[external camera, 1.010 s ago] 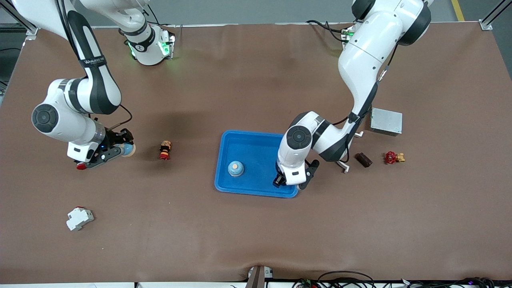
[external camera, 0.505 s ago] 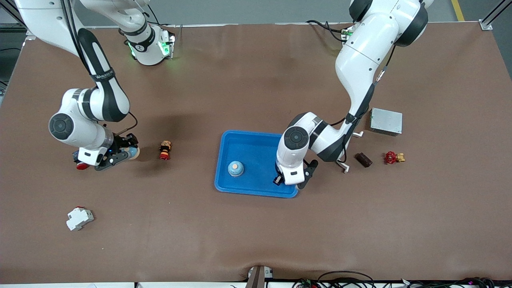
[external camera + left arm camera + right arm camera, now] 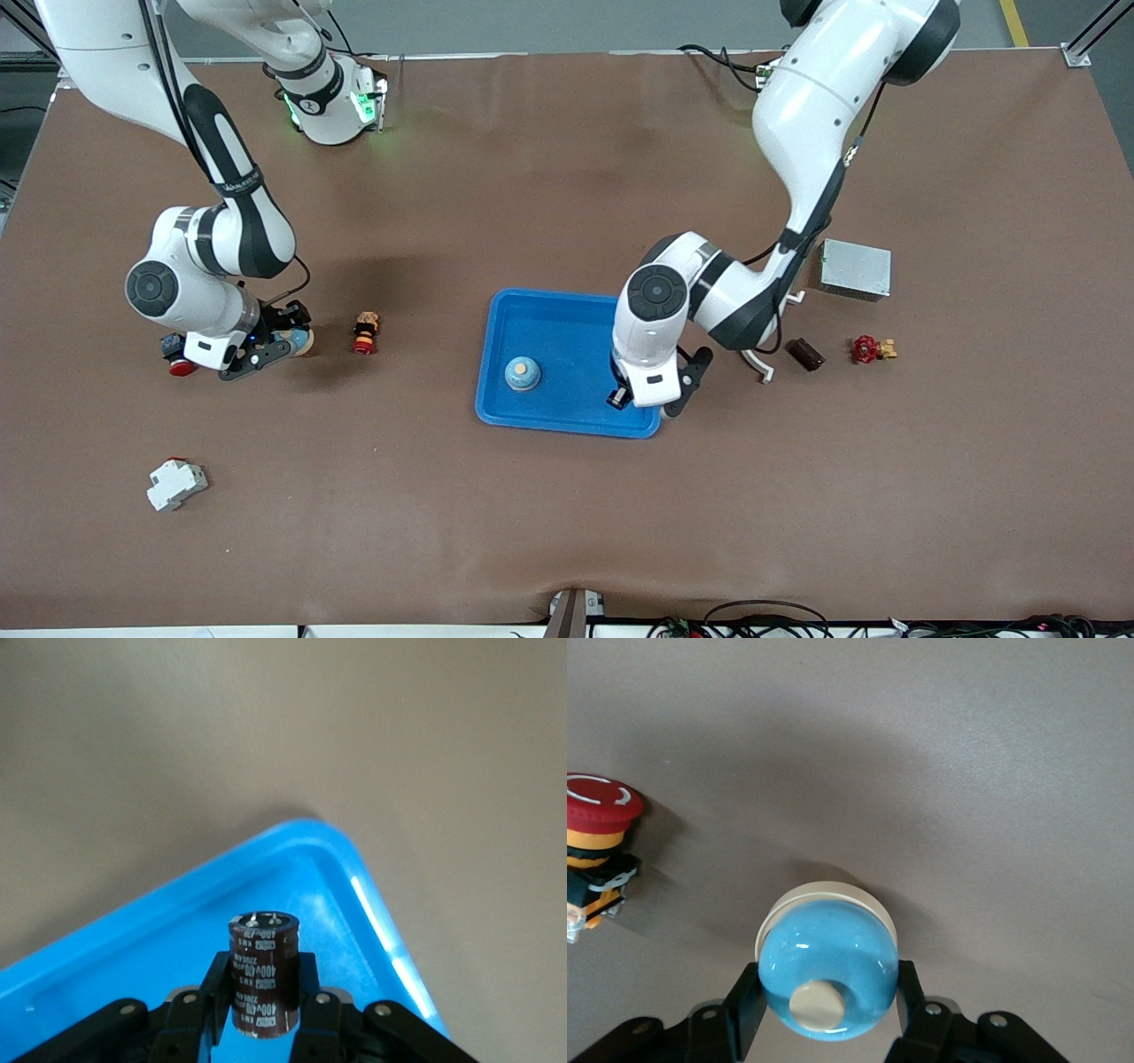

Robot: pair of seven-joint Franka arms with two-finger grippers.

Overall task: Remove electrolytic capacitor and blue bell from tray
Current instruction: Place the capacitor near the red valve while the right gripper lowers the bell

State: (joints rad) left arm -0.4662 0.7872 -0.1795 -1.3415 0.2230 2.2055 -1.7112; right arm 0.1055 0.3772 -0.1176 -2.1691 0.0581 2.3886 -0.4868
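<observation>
Left gripper [image 3: 262, 1014] is clamping the electrolytic capacitor [image 3: 262, 973] over the tray [image 3: 567, 315] corner, at four o'clock from the remaining blue bell [image 3: 523, 373]. Right gripper [image 3: 824, 1014] is gripping another blue bell [image 3: 827, 974] we are judging already removed.

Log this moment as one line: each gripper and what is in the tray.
left gripper: shut on capacitor, over tray corner | right gripper: shut on blue bell, over table | tray: second blue bell inside

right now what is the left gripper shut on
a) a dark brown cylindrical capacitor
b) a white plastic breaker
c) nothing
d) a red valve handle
a: the left gripper is shut on the dark brown cylindrical capacitor, over a corner of the shallow bright blue plastic tray.
</observation>
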